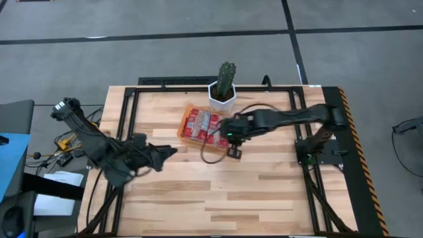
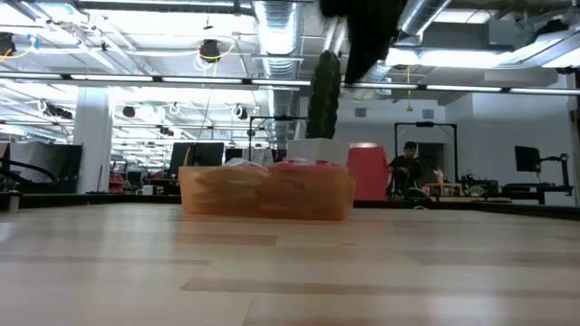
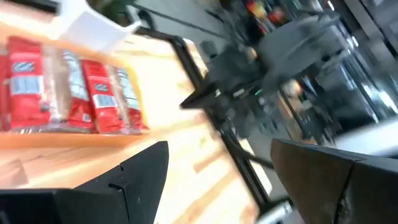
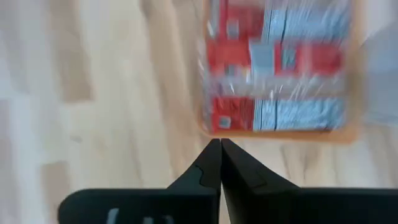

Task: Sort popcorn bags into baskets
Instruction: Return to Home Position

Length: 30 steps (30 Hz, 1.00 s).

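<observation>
A shallow, rounded-cornered orange plastic tray [image 1: 184, 124] sits upper centre in the high view, on the pale wooden-plank tabletop [image 1: 264, 185]. It is filled with small glossy red popcorn packets [image 1: 201, 123] lying flat and close together. No packet shows on the bare wood around it.

The right gripper [image 1: 222, 134] is at the tray's lower right edge, with its arm reaching in from the frame's right side. In the right wrist view this gripper [image 4: 221, 143] has its two dark fingers pressed together with nothing between them. Their tips stop just short of the tray's rim [image 4: 280, 135] and the packets [image 4: 273, 62] beyond it.

The left gripper [image 1: 170, 151] is left of centre, well apart from the tray. In its wrist view its fingers [image 3: 143, 171] are spread wide and empty.

Just above the tray stands a tall green cactus [image 1: 227, 76] in a white pot [image 1: 222, 100]. In the low view the tray [image 2: 267, 195] fills the middle, the cactus [image 2: 324, 95] rises behind it, and a person [image 2: 408, 167] shows far back on the right.
</observation>
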Each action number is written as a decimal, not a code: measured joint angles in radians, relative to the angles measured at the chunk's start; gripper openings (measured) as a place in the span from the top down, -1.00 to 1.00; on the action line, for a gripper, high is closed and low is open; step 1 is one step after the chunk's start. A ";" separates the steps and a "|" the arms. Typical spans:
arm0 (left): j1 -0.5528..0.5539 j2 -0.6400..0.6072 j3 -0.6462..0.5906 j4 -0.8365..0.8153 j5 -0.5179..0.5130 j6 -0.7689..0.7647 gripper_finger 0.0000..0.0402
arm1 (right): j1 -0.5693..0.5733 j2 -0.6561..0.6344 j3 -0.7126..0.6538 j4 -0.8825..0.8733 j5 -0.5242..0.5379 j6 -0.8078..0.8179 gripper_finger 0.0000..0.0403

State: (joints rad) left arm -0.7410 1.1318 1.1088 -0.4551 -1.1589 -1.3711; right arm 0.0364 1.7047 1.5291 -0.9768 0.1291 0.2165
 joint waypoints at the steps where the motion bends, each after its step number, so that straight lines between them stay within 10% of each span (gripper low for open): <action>1: 0.000 -0.033 0.000 -0.003 0.025 0.044 -0.35 | 0.019 -0.042 0.000 0.003 0.002 0.003 0.85; 16: 0.000 -0.402 -0.010 -0.142 0.163 0.645 -0.35 | 0.299 -0.587 -0.040 -0.158 0.064 0.203 0.82; 21: 0.000 -0.571 -0.187 -0.068 0.140 0.630 -0.35 | 0.364 -0.813 -0.282 0.217 0.174 0.093 0.76; 30: 0.000 -0.957 -0.709 0.543 0.341 0.940 -0.35 | 0.371 -1.293 -0.807 0.731 0.191 0.105 0.76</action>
State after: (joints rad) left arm -0.7406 0.1752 0.4001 0.0883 -0.8179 -0.4308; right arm 0.4076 0.4118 0.7221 -0.2460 0.3202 0.3213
